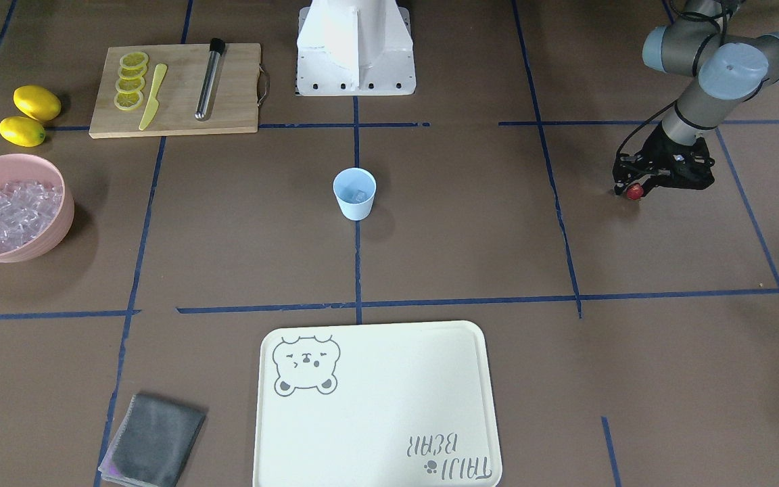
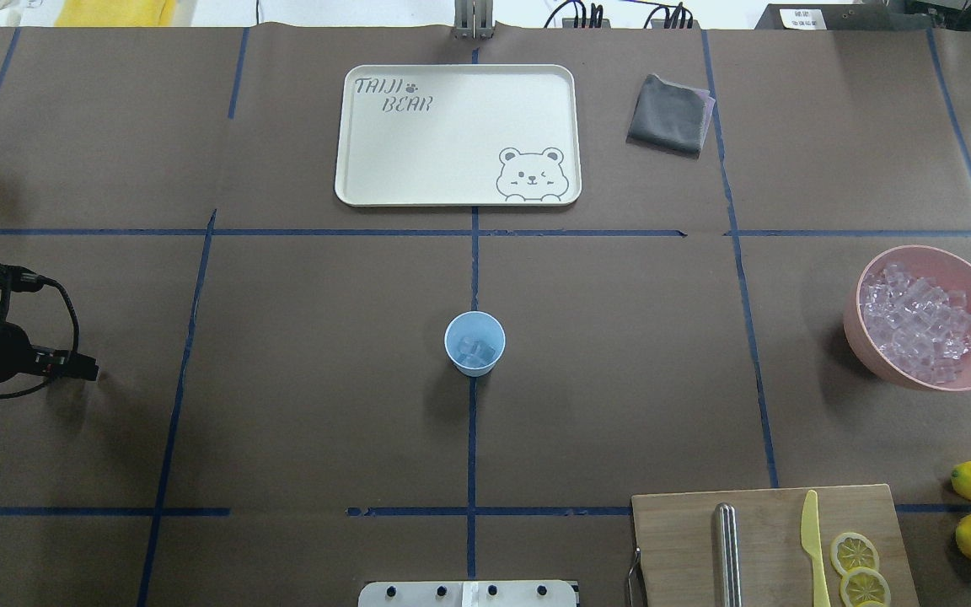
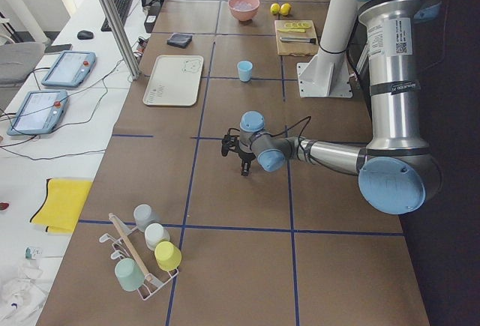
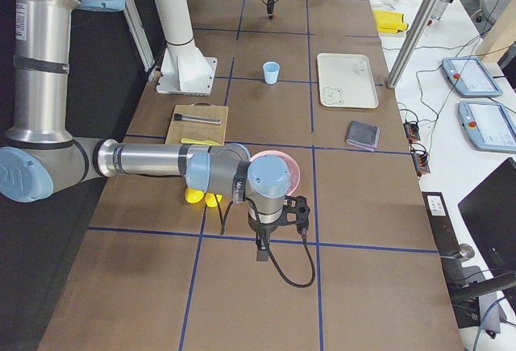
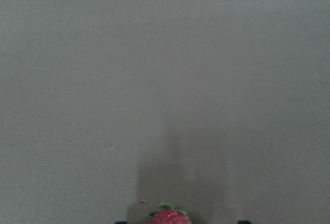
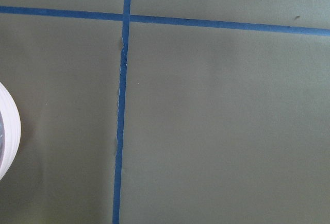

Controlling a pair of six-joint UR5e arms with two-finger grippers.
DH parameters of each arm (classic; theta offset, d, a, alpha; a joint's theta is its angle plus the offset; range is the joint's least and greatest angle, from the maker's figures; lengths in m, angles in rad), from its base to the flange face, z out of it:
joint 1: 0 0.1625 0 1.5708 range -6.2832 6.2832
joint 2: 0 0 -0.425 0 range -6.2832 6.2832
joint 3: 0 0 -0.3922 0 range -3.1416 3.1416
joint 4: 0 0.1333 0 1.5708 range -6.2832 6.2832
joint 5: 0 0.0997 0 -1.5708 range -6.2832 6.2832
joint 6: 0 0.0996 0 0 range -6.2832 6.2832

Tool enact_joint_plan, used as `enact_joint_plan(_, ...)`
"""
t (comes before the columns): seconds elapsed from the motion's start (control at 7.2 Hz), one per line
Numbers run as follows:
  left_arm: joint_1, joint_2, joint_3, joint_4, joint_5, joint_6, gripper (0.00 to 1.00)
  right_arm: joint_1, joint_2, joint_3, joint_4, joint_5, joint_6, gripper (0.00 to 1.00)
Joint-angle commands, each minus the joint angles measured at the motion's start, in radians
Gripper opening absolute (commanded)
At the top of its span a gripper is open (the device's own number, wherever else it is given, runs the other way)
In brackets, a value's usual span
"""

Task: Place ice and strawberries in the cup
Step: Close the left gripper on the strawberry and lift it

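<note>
Here, left claw [image 1: 632, 189] open around strawberry [image 1: 635, 193], cup [image 1: 354, 194] apart

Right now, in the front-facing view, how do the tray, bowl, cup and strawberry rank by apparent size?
1. tray: largest, though it is also nearest the camera.
2. bowl: partly cut off at the edge of the view, yet clearly second.
3. cup
4. strawberry: smallest by far.
</note>
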Motion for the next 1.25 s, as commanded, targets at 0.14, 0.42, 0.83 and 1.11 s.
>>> enact_joint_plan(0.14, -0.038, 0.059, -0.081, 0.007, -0.045, 0.006, 0.0, -0.001, -0.002, 0.0, 0.0, 0.0, 0.0, 1.0)
enact_joint_plan(0.42, -0.113, 0.053, -0.187, 0.072, -0.047, 0.006, 0.0, -0.001, -0.002, 0.0, 0.0, 0.0, 0.0, 1.0)
enact_joint_plan(0.83, -0.114, -0.129, -0.388, 0.508, -0.042, 0.006, 0.0, -0.001, -0.003, -0.003, 0.0, 0.002, 0.0, 1.0)
enact_joint_plan(1.11, -0.091, -0.391, -0.41, 0.821, -0.032, -0.011, 0.0, -0.001, -0.003, -0.005, 0.0, 0.002, 0.0, 1.0)
